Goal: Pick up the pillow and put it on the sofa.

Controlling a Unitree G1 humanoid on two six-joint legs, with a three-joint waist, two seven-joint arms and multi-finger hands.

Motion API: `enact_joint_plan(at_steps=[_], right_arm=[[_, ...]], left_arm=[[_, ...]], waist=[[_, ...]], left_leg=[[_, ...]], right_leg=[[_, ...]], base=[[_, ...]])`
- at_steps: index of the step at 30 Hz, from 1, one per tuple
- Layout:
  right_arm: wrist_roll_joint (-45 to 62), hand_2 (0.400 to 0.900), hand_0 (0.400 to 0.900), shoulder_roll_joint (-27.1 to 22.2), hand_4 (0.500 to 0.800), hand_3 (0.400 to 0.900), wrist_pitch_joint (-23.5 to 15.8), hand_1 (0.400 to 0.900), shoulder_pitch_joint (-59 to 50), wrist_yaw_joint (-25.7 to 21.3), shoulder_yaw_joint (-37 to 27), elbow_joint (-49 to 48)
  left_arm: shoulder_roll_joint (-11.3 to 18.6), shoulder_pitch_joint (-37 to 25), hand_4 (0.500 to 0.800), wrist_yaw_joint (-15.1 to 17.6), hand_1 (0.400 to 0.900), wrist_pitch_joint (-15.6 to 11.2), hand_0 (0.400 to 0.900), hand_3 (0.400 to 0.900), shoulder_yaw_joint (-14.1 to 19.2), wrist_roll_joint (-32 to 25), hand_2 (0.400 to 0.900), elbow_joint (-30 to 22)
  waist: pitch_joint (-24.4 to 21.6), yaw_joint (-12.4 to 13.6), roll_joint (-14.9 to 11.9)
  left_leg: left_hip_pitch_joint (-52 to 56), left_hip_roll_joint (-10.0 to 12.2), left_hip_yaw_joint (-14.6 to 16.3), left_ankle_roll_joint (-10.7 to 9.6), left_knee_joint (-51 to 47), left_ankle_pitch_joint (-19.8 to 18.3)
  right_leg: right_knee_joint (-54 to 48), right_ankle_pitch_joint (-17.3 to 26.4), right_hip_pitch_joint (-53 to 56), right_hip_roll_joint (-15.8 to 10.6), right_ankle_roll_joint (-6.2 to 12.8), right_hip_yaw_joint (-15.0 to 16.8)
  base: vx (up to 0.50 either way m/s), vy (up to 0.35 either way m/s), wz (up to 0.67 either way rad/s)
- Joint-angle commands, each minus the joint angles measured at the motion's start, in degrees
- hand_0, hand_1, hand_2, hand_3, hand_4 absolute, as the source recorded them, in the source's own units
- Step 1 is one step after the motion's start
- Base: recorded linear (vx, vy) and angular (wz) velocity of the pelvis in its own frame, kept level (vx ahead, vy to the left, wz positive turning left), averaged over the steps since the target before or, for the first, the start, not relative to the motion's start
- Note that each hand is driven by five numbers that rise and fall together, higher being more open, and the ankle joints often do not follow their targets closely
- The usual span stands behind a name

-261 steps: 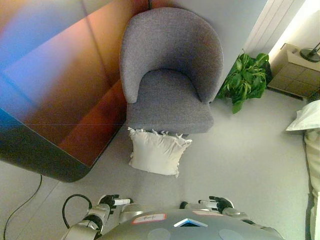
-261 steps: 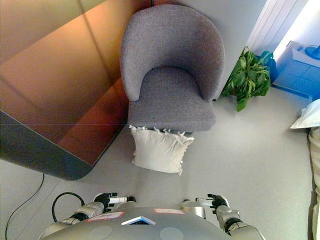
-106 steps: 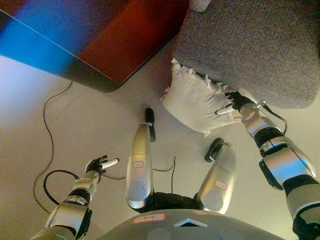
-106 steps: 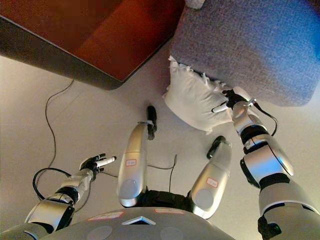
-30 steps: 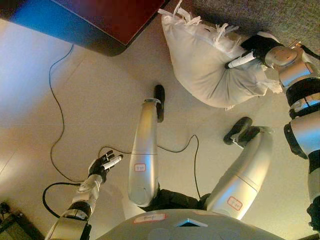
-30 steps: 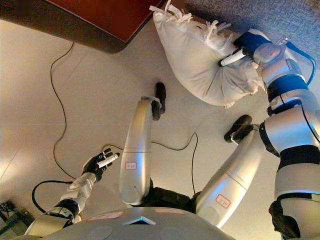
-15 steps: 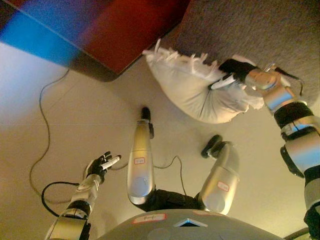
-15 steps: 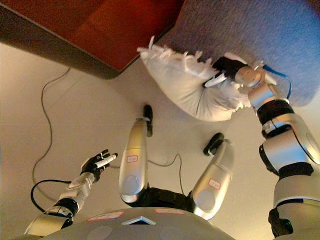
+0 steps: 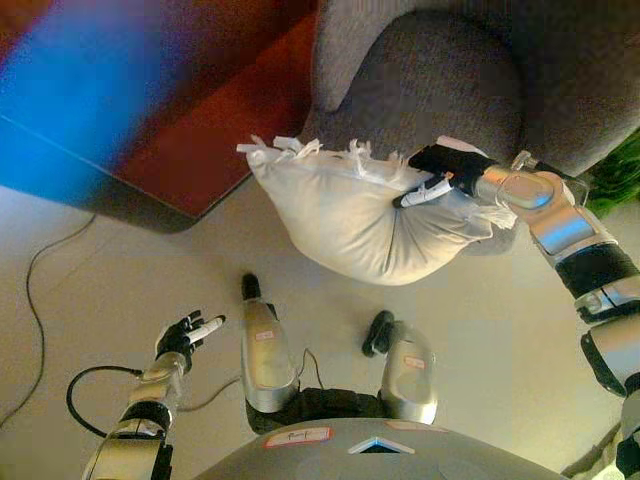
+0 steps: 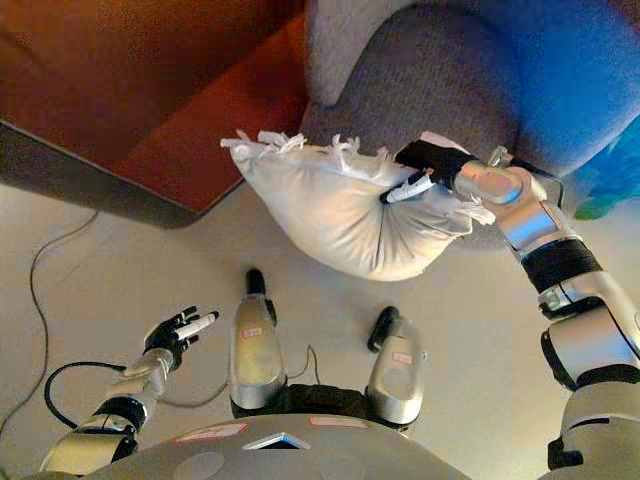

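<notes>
A cream pillow (image 9: pixel 340 215) with a fringed edge hangs in the air in front of the grey armchair (image 9: pixel 440 90). My right hand (image 9: pixel 440 172) is shut on the pillow's right end, bunching the cloth there. The pillow sags leftward and down, its fringe pointing up, at about the height of the chair's front edge. My left hand (image 9: pixel 182 335) is open low at the left, over the floor and far from the pillow.
A dark reddish-brown table (image 9: pixel 150 110) with a rounded corner stands left of the armchair. Green plant leaves (image 9: pixel 620 175) show at the right edge. A thin cable (image 9: pixel 35 290) lies on the pale floor (image 9: pixel 500 350) at the left.
My right hand has lifted the pillow higher and toward the armchair seat. The view has tilted up, so more of the chair shows. The left hand stays open and low.
</notes>
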Motion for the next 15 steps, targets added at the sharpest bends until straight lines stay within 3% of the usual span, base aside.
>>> enact_joint_plan(at_steps=[1, 5, 7, 10, 11, 13, 14, 15], right_arm=[[8.4, 0.400, 0.400, -3.7, 0.500, 0.400, -4.9, 0.400, -4.4, -0.8, -8.8, -3.6], [10.1, 0.400, 0.400, -5.8, 0.500, 0.400, -3.8, 0.400, -5.8, -0.4, -8.2, -3.6], [11.0, 0.400, 0.400, -6.5, 0.500, 0.400, -2.7, 0.400, -6.3, -0.2, -8.6, -2.7], [11.6, 0.400, 0.400, -7.8, 0.500, 0.400, -1.7, 0.400, -4.8, -0.5, -10.6, -1.3], [12.0, 0.400, 0.400, -8.3, 0.500, 0.400, -1.4, 0.400, -4.2, -0.4, -11.3, -0.9], [12.3, 0.400, 0.400, -9.5, 0.500, 0.400, -1.2, 0.400, -4.3, -0.2, -12.1, 1.0], [12.0, 0.400, 0.400, -9.6, 0.500, 0.400, -2.4, 0.400, -5.3, 0.3, -11.6, 3.5], [12.6, 0.400, 0.400, -8.8, 0.500, 0.400, -4.2, 0.400, -6.3, 1.0, -11.4, 6.2]], left_arm=[[2.5, 4.4, 0.800, 2.0, 0.900, 0.0, 0.900, 0.900, -3.9, 3.2, 0.900, 4.0], [1.4, 6.4, 0.800, 0.9, 0.900, -1.0, 0.900, 0.900, -2.5, 3.2, 0.900, 6.9], [1.3, 6.7, 0.800, 0.1, 0.900, -1.6, 0.900, 0.900, -2.1, 4.3, 0.900, 8.4], [1.1, 6.2, 0.800, -0.1, 0.900, -2.2, 0.900, 0.900, -3.1, 6.1, 0.900, 9.7], [1.0, 6.2, 0.800, 0.0, 0.900, -2.5, 0.900, 0.900, -3.2, 6.7, 0.900, 9.8], [1.3, 5.7, 0.800, 0.0, 0.900, -3.0, 0.900, 0.900, -3.5, 7.6, 0.900, 10.0], [1.4, 5.2, 0.800, -0.1, 0.900, -2.7, 0.900, 0.900, -3.0, 8.1, 0.900, 10.0], [1.4, 4.8, 0.800, 0.0, 0.900, -2.8, 0.900, 0.900, -2.7, 8.0, 0.900, 10.5]], waist=[[-10.2, 1.1, -3.6], [-11.6, 3.0, -4.8], [-12.8, 3.6, -4.2], [-14.2, 4.7, -3.0], [-14.4, 5.1, -3.4], [-15.1, 6.2, -3.7], [-15.4, 6.6, -4.5], [-15.3, 6.9, -5.1]], left_leg=[[3.1, 2.9, -3.0, 1.1, 1.2, 10.8], [1.9, -1.4, -5.1, 2.4, 3.2, 9.7], [1.9, -3.4, -3.2, 1.1, 0.4, 9.9], [-1.7, -7.8, 0.6, 0.8, -5.7, 13.5], [-3.4, -9.2, 1.2, -0.2, -5.9, 14.2], [-7.4, -10.7, 2.9, -0.1, -5.0, 15.3], [-6.7, -12.7, 3.7, 2.3, -5.9, 10.6], [-5.4, -14.7, 2.4, 4.7, -5.5, 5.5]], right_leg=[[-8.1, 3.9, 5.9, 3.2, -4.83, 1.5], [-13.7, 4.5, 11.4, 4.3, -5.24, -0.7], [-15.1, 3.4, 13.7, 5.4, -4.80, -2.5], [-17.4, 2.9, 17.9, 7.4, -4.87, -5.1], [-17.5, 1.1, 19.8, 7.9, -4.87, -5.0], [-17.7, -0.7, 22.2, 8.7, -5.23, -5.8], [-17.0, -0.7, 22.1, 7.9, -4.87, -5.5], [-15.2, -0.7, 21.6, 6.6, -4.47, -4.7]], base=[[0.20, -0.303, -0.08], [0.27, -0.131, -0.21], [0.41, 0.004, 0.12], [0.48, 0.032, 0.25], [0.53, -0.003, 0.17], [0.46, 0.032, 0.05], [0.40, 0.140, -0.28], [0.42, 0.200, -0.43]])
